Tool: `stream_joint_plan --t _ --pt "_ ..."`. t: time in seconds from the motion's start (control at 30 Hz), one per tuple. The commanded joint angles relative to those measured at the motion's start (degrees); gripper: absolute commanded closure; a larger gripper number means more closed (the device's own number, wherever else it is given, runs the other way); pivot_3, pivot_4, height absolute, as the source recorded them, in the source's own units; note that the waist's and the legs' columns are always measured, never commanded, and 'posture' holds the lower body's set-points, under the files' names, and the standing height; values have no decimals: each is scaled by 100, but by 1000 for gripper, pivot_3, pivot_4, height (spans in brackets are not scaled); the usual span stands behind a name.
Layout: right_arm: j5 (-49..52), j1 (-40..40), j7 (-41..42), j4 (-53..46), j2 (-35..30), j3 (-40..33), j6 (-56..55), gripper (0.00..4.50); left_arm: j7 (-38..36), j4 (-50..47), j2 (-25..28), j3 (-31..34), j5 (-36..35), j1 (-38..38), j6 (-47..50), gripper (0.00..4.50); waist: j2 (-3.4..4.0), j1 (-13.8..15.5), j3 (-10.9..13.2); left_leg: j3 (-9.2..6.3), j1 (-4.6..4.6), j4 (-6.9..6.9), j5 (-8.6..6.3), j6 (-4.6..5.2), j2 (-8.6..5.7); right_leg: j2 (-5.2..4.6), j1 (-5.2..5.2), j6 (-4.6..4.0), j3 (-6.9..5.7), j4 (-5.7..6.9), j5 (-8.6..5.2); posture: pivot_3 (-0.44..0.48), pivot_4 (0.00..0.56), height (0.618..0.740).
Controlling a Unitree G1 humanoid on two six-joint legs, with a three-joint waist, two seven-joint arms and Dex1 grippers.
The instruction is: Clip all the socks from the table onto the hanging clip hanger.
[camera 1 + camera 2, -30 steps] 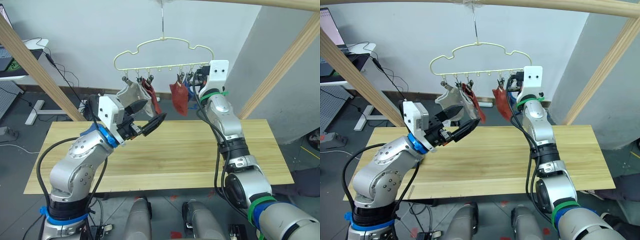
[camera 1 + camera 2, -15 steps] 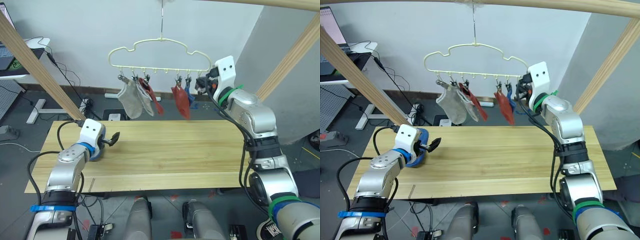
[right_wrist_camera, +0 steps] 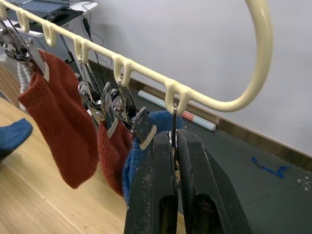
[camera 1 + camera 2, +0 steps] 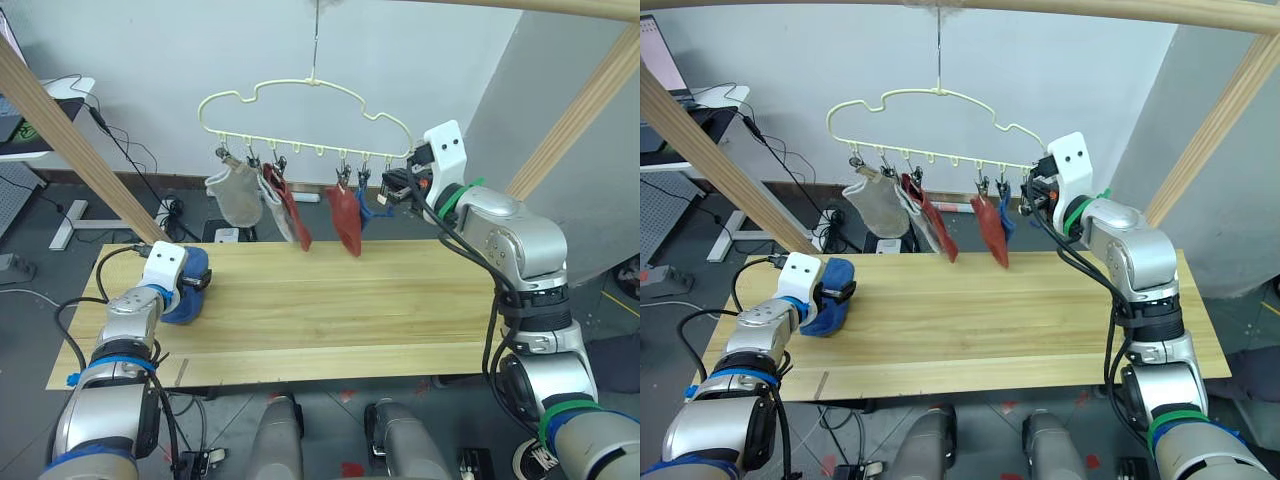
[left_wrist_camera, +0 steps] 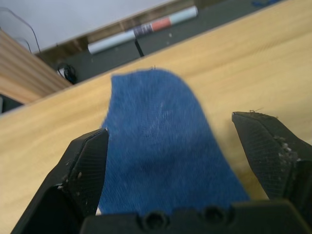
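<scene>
The cream clip hanger (image 4: 305, 95) hangs from the pole frame by its hook. On its clips hang two light grey socks (image 4: 233, 196), two rust-red socks (image 4: 287, 203) (image 4: 345, 218) and a blue sock (image 4: 371, 207). My right gripper (image 3: 174, 139) is shut on the wire of the end clip (image 3: 174, 119) at the hanger's right end. Another blue sock (image 4: 183, 301) lies on the table (image 4: 350, 310) at its left end. My left gripper (image 5: 170, 129) is open, low over that sock, with one finger on each side of it.
Slanted wooden poles (image 4: 70, 130) (image 4: 580, 110) of the frame rise at both ends of the table. A desk (image 4: 40, 100) and cables stand behind on the left. A tube (image 5: 146, 30) lies on the floor beyond the table's far edge.
My left arm has dropped from beside the hanging socks down to the blue sock at the table's left end. The hanger has swung left. My right gripper stayed at the hanger's right end.
</scene>
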Motion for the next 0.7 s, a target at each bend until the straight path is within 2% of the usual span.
stream_joint_plan --t 0.03,0.2,0.3,0.4,0.7 --pt "85 38 -51 -314 -8 -87 97 4474 -30 328 27 145 -19 -132 273 0 0 -1 0 -1 0 0 0 0 0 0 0 0 -1 1 0 14 243 740" --pt "117 68 -114 -414 25 -90 197 4474 -136 479 1 123 50 -146 478 0 0 -4 0 -1 5 4 0 0 0 0 4 0 -1 8 0 12 248 740" --pt "113 73 -127 -398 23 -104 197 4500 -239 446 -2 85 93 -125 483 578 0 -4 0 -1 7 5 0 0 0 0 5 0 0 8 0 14 249 740" --pt "116 54 -141 -354 35 -135 184 4500 -331 435 -13 105 64 -122 530 1472 0 -4 0 -1 9 4 0 0 0 0 5 0 0 9 0 16 250 740" --pt "78 -1 -125 -180 37 -152 41 4500 -624 372 -42 148 -8 -64 637 3653 0 -4 0 0 10 4 0 0 0 0 6 0 1 11 0 23 251 740"
